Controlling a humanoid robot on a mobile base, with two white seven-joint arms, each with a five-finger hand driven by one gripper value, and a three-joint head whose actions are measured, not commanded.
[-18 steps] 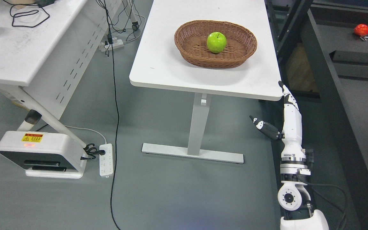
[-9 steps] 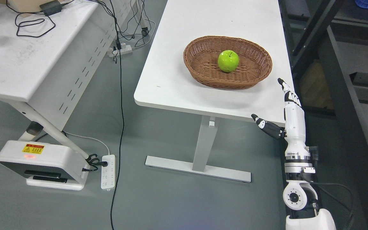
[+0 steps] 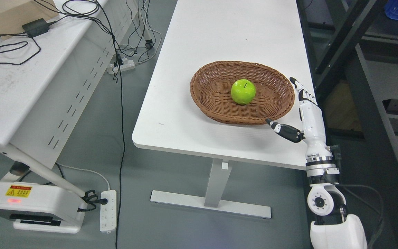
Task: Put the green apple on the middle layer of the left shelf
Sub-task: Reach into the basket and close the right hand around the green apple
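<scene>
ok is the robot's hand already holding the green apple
No, the green apple sits alone in the wicker basket, while the right hand is open beside the basket's right rim.

Our right arm (image 3: 318, 173) rises from the lower right corner, forearm nearly upright. Our right hand (image 3: 304, 110) is flat and empty above the tabletop's right edge, fingers (image 3: 301, 91) straight, thumb (image 3: 283, 129) splayed leftward.
</scene>
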